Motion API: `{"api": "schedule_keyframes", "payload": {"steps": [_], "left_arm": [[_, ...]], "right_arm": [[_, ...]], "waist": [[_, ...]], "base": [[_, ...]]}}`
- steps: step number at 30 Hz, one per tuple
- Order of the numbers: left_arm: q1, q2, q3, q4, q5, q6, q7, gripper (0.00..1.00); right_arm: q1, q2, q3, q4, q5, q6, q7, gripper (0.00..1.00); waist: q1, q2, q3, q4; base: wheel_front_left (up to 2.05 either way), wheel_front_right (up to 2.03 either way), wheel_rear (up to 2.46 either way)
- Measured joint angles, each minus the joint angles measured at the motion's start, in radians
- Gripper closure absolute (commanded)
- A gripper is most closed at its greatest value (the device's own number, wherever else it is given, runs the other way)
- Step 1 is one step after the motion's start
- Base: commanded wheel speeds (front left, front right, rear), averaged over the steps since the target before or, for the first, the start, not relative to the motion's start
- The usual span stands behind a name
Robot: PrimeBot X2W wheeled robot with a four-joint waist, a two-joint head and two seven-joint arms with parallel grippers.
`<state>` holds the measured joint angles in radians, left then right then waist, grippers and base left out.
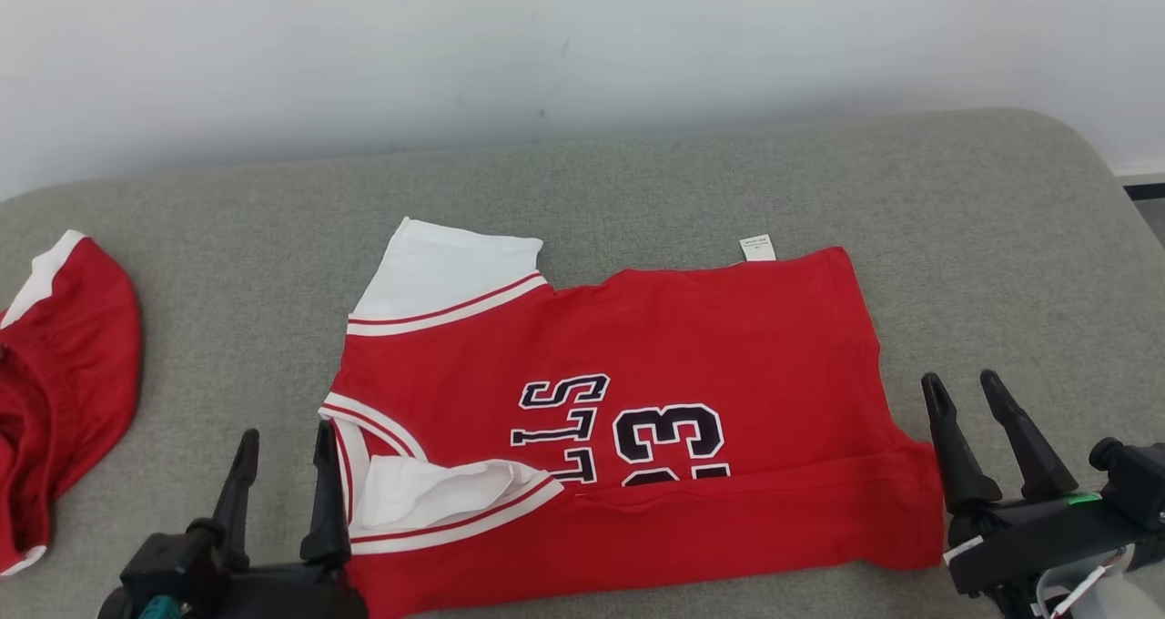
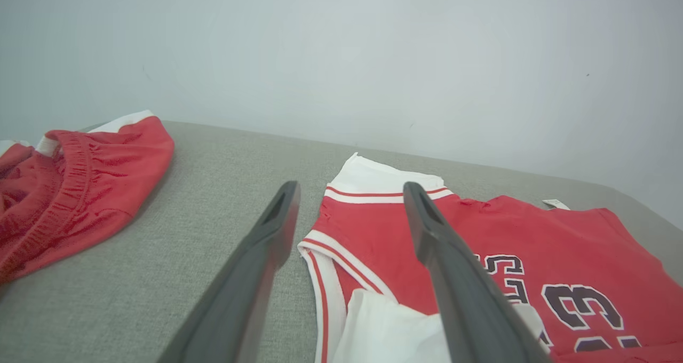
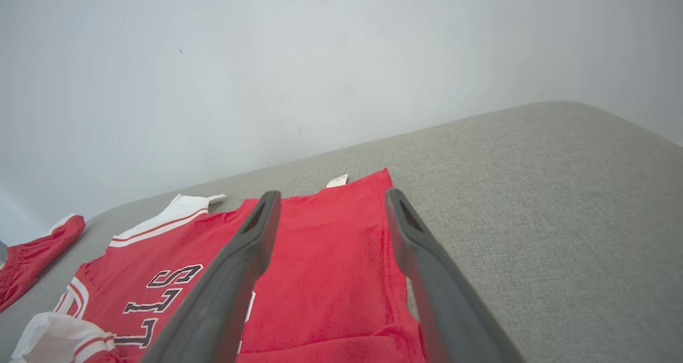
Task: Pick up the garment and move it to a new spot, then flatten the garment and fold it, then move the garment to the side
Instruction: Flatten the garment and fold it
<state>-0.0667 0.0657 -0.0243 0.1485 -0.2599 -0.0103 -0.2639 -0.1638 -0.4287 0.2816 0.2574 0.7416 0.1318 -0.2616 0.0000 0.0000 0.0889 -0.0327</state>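
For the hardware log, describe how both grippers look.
Left gripper: two long, tapered black fingers on a black base with a teal patch. Right gripper: matching fingers, a green mark, a round black knob, a white strip and red-and-white wiring.

Garments, red, 2: jersey (image 1: 692,346), 1; shorts (image 1: 73,373), 1.
Sleeves (image 1: 446,268), white with red stripes, on the jersey: 2.
Label (image 1: 757,248), white, at the jersey's edge: 1.
Printed numerals (image 1: 669,437) on the jersey: 2.
Grippers, 2: left gripper (image 1: 287,434), 1; right gripper (image 1: 960,380), 1.
Fingers (image 1: 951,446), dark: 2 per gripper, 4 in all.
Padded grey surface (image 1: 728,182): 1.
Pale wall (image 1: 546,45): 1.
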Motion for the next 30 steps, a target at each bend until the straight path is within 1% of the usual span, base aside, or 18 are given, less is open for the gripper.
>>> {"api": "schedule_keyframes", "payload": {"steps": [2, 6, 10, 17, 23, 30], "left_arm": [[-0.013, -0.002, 0.009, -0.008, 0.022, -0.004, 0.000, 0.00], [-0.027, -0.003, 0.035, -0.010, 0.050, -0.011, 0.000, 0.00], [-0.031, -0.002, 0.065, -0.010, 0.080, -0.017, 0.000, 0.00], [0.022, -0.005, 0.089, -0.047, 0.108, -0.018, 0.000, 0.00], [0.059, -0.006, 0.114, -0.051, 0.108, -0.048, 0.000, 0.00], [0.090, -0.007, 0.107, -0.048, 0.113, -0.079, 0.000, 0.00]], "right_arm": [[0.007, 0.032, -0.032, -0.037, -0.063, 0.000, 0.000, 0.00], [0.026, 0.072, -0.061, -0.080, -0.182, 0.000, 0.000, 0.00], [0.037, 0.117, -0.101, -0.108, -0.247, 0.000, 0.000, 0.00], [0.092, 0.174, -0.158, -0.144, -0.301, 0.000, -0.002, 0.00], [0.135, 0.198, -0.198, -0.149, -0.321, 0.000, -0.002, 0.00], [0.168, 0.219, -0.183, -0.132, -0.337, 0.000, -0.002, 0.00]], "waist": [[0.0000, 0.0000, -0.007, -0.004], [0.0000, 0.0000, -0.021, -0.012], [0.0000, 0.0000, -0.033, -0.019], [-0.0001, 0.0000, -0.045, -0.019], [0.0001, 0.0001, -0.049, -0.006], [0.0000, 0.0000, -0.061, 0.009]], "base": [[0.00, 0.00, 0.00], [0.00, 0.00, 0.00], [0.00, 0.00, 0.00], [0.00, 0.00, 0.00], [0.00, 0.00, 0.00], [0.00, 0.00, 0.00]]}}
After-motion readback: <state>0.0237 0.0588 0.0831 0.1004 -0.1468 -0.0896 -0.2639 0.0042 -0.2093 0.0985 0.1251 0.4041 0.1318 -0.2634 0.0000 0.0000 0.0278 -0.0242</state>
